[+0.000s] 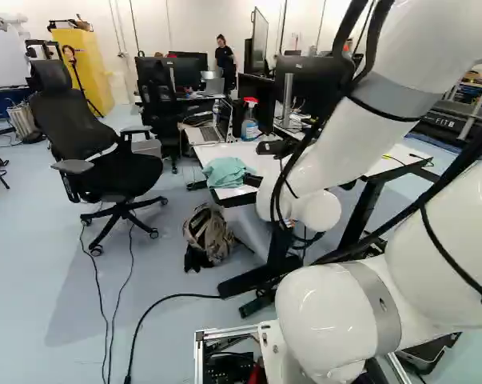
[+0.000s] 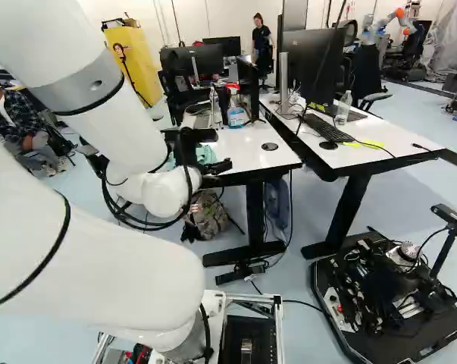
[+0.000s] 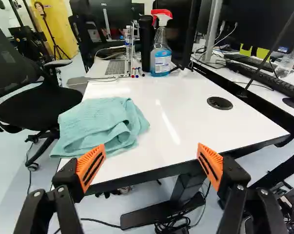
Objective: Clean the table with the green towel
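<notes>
One white arm (image 2: 99, 250) reaches toward two white-topped tables, the nearer table (image 3: 181, 117) and an adjoining table (image 2: 364, 129). One black swivel chair (image 1: 105, 160) stands beside the near table's left side. On that table's far part is one dark monitor (image 3: 182, 34), seen nearly edge-on. One camouflage-patterned backpack (image 1: 209, 232) sits on the floor under the near end.

The one gripper (image 2: 223, 150) stands wide, with nothing between its two orange pads (image 3: 90, 168). Ahead of its left finger lies the single green towel (image 3: 100, 122), bunched up on the near-left corner of the table, reaching its left edge.

One open laptop (image 3: 115, 67) occupies the far-left part. Next to it, in the way of wiping there, stand one spray bottle (image 3: 160, 53) of blue liquid, one black flask (image 3: 147, 41) and one clear bottle (image 3: 129, 46). At least three markers (image 3: 137, 73) stand just beside the spray bottle. One round black cover (image 3: 220, 103) sits in the tabletop on the right.
</notes>
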### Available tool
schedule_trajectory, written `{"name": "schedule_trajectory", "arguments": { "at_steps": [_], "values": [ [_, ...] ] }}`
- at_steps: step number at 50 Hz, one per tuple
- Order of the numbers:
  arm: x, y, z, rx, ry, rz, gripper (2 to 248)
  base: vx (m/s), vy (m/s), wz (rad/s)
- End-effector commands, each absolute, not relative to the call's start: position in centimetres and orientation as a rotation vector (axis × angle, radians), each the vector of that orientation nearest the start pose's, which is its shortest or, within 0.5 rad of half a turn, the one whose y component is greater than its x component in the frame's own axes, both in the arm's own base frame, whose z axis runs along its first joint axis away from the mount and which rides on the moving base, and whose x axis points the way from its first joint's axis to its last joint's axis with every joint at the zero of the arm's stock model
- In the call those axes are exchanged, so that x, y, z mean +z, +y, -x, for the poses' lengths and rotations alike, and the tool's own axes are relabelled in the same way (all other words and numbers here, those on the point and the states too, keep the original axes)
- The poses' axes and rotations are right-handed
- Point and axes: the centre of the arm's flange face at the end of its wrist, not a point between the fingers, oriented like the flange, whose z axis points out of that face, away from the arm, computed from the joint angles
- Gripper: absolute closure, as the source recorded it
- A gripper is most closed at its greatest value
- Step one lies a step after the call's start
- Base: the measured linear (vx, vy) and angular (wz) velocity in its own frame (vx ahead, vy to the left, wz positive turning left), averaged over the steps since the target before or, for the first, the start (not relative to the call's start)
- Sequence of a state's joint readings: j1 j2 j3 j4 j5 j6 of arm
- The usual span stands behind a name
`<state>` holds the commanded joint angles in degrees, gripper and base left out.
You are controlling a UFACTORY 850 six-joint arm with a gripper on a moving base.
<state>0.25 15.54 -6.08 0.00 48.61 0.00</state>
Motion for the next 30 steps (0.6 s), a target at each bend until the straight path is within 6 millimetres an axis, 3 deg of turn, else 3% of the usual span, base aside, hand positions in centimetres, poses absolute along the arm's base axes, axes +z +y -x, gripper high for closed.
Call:
{"name": "schedule_trajectory", "arguments": {
  "at_steps": [30],
  "values": [
    [36.56,0.00,-27.03,-1.824,0.000,2.558,3,0.000,0.000,0.000]
  ]
}}
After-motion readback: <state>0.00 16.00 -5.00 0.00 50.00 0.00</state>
